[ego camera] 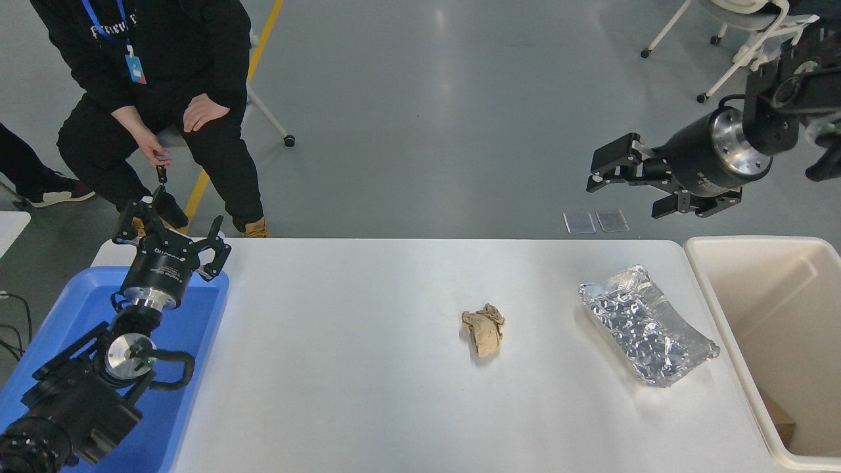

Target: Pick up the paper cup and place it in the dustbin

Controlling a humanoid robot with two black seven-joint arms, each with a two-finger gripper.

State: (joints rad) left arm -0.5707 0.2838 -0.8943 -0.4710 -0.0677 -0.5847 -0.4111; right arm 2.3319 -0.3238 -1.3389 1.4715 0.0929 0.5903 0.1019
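**No cup in sight, right gripper empty above the table's far edge**

No paper cup showed anywhere on the table (368, 394). The right gripper (608, 172) hung high beyond the far right corner, fingers spread, holding nothing. Judgement: the drop was probably done, but the dustbin (729, 309) at the right edge showed only bare cream walls and a brown scrap low inside; no cup visible there, so can't confirm.

Left gripper (172, 231) sat parked over the blue tray (197, 341), fingers apart, empty.

The white tabletop carried a crumpled brown paper wad (483, 332) mid-table and a silver foil packet (647, 334) near the bin. Grey floor beyond; a seated person (151, 79) far left, a wheeled chair (736, 33) far right.
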